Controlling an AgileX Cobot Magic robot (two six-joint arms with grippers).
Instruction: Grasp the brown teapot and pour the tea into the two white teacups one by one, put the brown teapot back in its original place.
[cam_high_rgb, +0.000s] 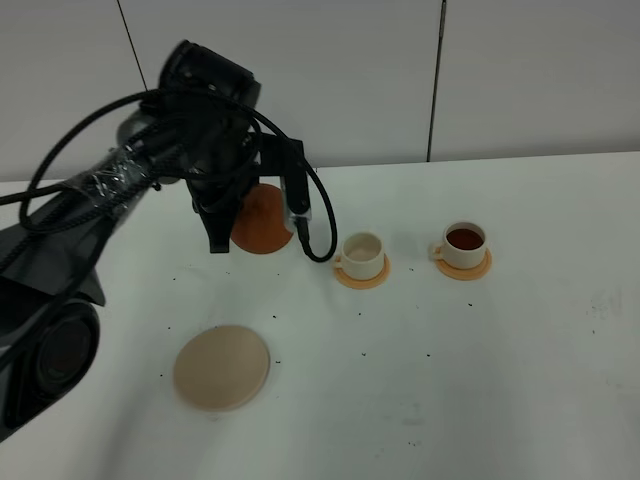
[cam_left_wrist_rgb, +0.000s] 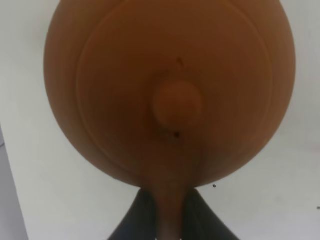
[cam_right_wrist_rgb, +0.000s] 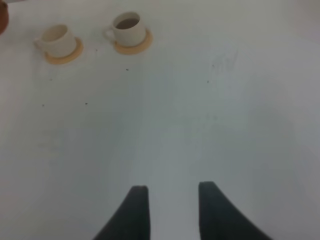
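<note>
My left gripper (cam_high_rgb: 226, 214) is shut on the loop handle of the brown teapot (cam_high_rgb: 264, 224) and holds it above the table, just left of the two white teacups. In the left wrist view the teapot (cam_left_wrist_rgb: 170, 90) fills the frame, lid knob toward the camera, its handle between my fingers (cam_left_wrist_rgb: 135, 220). The left teacup (cam_high_rgb: 363, 252) looks pale inside; the right teacup (cam_high_rgb: 465, 243) holds dark tea. Both show in the right wrist view, the left cup (cam_right_wrist_rgb: 56, 40) and the right cup (cam_right_wrist_rgb: 127, 28). My right gripper (cam_right_wrist_rgb: 172, 200) is open and empty over bare table. The beige coaster (cam_high_rgb: 222, 366) lies bare at the front left.
Each cup stands on a small orange saucer (cam_high_rgb: 361, 277), (cam_high_rgb: 466, 268). Black cables (cam_high_rgb: 318, 225) hang from the left arm close to the left cup. Small dark specks dot the white table (cam_high_rgb: 450, 380). A wall stands behind the table's far edge.
</note>
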